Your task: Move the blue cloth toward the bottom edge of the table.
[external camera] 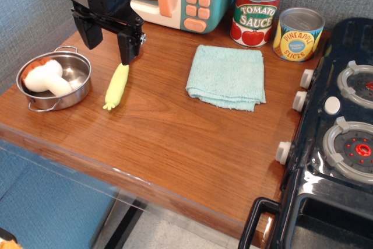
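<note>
Steel pot [73, 86] holding a plush mushroom [45, 77] is sitting left of and below the fingers [108, 42], which are hanging wide apart and holding nothing, just above a slim yellow-green toy. Lying well to their right, the blue cloth [227, 77] is resting folded and roughly square, without a clear long axis, on the wooden surface [175, 144]. Bare wood is stretching toward the near edge.
</note>
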{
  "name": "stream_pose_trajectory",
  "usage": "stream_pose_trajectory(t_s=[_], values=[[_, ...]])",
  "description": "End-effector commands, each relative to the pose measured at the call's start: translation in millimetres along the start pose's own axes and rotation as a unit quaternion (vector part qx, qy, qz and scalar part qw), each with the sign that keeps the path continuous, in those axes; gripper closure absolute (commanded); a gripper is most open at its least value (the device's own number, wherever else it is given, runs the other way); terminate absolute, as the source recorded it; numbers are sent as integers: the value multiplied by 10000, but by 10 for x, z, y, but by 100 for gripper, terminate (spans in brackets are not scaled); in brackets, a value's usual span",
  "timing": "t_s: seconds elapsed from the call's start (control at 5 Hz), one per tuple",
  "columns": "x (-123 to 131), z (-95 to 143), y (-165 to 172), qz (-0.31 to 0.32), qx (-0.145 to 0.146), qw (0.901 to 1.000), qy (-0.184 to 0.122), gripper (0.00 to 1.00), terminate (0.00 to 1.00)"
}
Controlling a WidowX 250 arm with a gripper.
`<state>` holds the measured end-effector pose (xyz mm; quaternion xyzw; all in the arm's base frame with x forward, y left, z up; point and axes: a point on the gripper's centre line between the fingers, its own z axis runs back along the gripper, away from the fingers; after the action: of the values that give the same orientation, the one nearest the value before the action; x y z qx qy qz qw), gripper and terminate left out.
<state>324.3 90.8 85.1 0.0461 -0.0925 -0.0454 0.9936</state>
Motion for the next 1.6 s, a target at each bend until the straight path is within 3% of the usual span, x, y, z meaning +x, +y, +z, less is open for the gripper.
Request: stream_pose_trajectory(t_s=[0.0, 0.4, 0.6, 0.8, 1.2, 1.4], values=[[0, 0, 0, 0, 0, 10000, 0, 0, 0], [215, -71, -205, -32, -144, 9998, -146, 0, 0], [410, -71, -447, -210, -88, 9996, -181, 0, 0], [816, -152, -810, -470, 396, 9981, -22, 0, 0], [1328, -128, -1099, -438, 434, 9976, -325, 0, 0], [1343, -138, -1095, -207, 377, 9984, -376, 0, 0]])
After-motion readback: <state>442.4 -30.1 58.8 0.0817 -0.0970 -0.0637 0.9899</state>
